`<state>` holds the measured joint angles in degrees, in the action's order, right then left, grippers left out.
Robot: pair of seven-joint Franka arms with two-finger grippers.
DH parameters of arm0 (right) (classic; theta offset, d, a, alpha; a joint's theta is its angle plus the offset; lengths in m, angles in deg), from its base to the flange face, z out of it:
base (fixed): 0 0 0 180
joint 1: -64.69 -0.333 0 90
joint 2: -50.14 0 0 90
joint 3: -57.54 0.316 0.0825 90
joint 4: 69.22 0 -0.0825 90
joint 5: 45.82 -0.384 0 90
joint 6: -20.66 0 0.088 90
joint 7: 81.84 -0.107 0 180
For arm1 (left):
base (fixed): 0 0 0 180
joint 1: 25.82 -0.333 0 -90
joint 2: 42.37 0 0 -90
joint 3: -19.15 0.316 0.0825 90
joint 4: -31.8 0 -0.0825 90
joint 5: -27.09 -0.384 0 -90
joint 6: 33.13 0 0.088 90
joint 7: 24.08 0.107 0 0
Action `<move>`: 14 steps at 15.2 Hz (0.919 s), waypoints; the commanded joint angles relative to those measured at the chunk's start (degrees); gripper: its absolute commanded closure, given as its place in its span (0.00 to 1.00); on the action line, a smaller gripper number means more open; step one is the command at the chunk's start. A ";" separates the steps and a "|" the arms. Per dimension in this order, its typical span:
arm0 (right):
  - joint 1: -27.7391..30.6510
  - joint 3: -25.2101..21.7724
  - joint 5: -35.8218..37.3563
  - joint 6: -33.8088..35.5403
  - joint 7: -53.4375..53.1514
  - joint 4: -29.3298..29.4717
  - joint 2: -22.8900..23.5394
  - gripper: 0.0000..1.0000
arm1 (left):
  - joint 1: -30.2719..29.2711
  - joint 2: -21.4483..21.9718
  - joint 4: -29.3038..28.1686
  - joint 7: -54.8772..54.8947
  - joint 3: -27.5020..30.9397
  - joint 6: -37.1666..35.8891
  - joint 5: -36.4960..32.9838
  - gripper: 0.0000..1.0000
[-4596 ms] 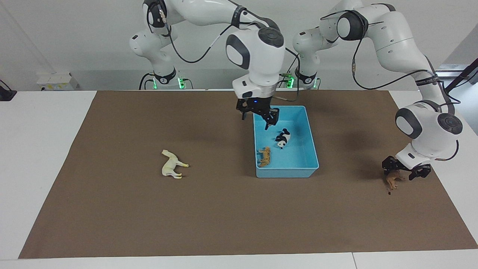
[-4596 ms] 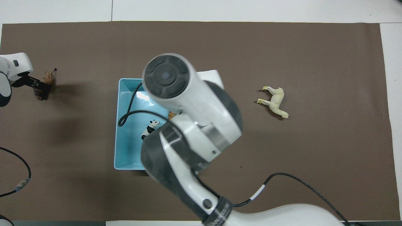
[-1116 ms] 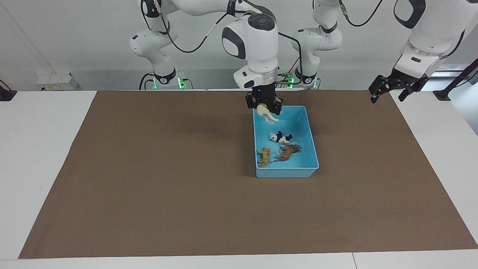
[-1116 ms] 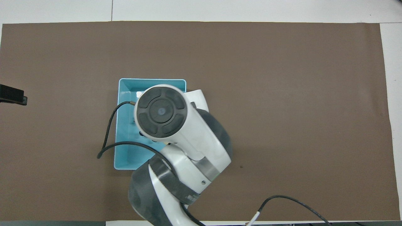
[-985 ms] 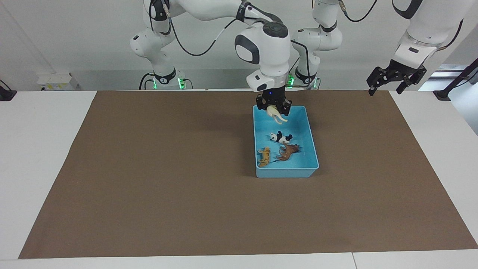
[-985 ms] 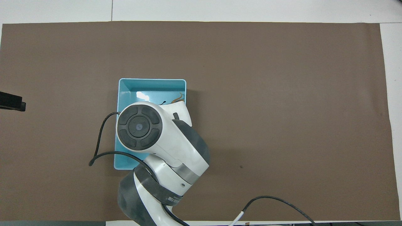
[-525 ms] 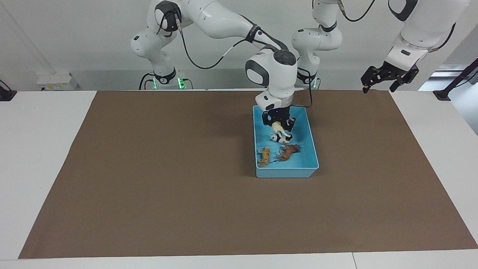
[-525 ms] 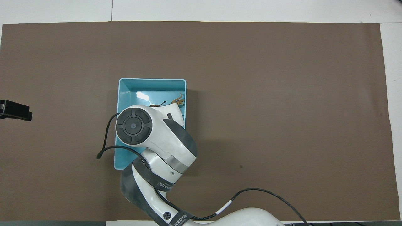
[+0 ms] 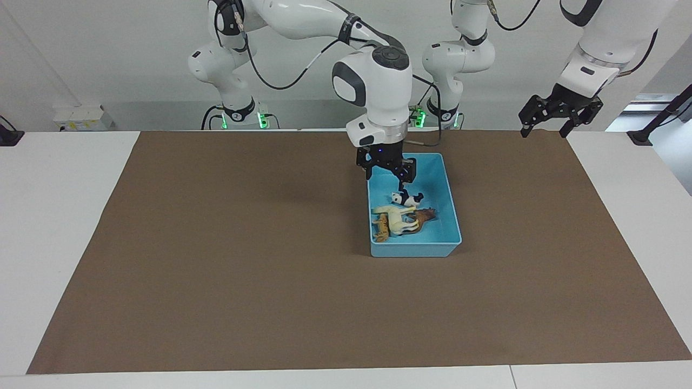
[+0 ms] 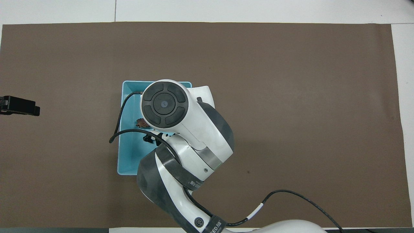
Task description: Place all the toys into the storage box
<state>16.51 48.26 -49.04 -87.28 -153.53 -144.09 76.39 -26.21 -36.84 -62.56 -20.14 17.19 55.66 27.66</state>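
Seen from overhead, the right arm's bulk hides most of the storage box (image 10: 129,161), leaving only scraps of the lion (image 10: 141,122) and panda visible. The facing view shows all four toys in the light blue box: horse (image 9: 397,215), tiger (image 9: 381,227), lion (image 9: 423,216) and panda (image 9: 406,199). The right gripper (image 9: 388,168) hangs open and empty above them. The left gripper (image 9: 545,118), fingers spread, waits high over the mat's edge.

One light blue storage box (image 9: 448,216) on the bench; four toy animals inside it: one cream-white horse (image 9: 397,215), one black-and-white panda (image 9: 406,199), one brown lion (image 9: 424,216), one orange tiger (image 9: 380,227); one brown mat (image 9: 216,270) covering the bench; two robot arms, each with one gripper: right gripper (image 9: 387,169), left gripper (image 9: 545,128).
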 commanded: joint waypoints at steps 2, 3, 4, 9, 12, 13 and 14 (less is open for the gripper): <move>3.25 -0.55 0.94 5.62 8.44 -0.71 -3.83 0.00 | -0.50 -2.27 3.12 1.51 -0.59 -1.69 -0.39 0.00; 6.23 -0.56 0.94 7.81 15.37 -0.89 -5.67 0.00 | -0.50 -2.19 2.86 1.86 -0.59 -1.69 -0.40 0.00; 9.65 -0.64 0.94 9.49 23.18 -0.98 -7.17 0.00 | -0.32 -2.01 2.69 2.21 -0.67 -1.69 -0.31 0.00; 28.12 -0.73 0.23 16.18 59.69 -1.85 -11.57 0.00 | 0.47 -0.87 0.05 2.13 -0.59 -0.90 -0.31 0.00; 35.95 -0.82 1.02 18.03 70.51 -2.73 -13.07 0.00 | -0.14 -0.78 -0.30 2.21 -0.50 -1.07 -0.22 0.00; 37.19 -0.91 1.20 20.12 73.33 -3.00 -13.85 0.00 | -0.14 -0.26 -0.91 2.22 -0.41 -0.90 -0.31 0.00; 39.11 -0.91 1.20 23.27 74.23 -3.96 -15.51 0.00 | -0.14 -0.16 -1.61 2.22 -0.50 -0.81 -0.31 0.00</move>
<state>53.44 46.47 -48.32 -67.27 -82.43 -144.81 64.40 -26.16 -38.26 -62.19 -18.72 16.62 55.00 27.62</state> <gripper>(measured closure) 0.000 0.000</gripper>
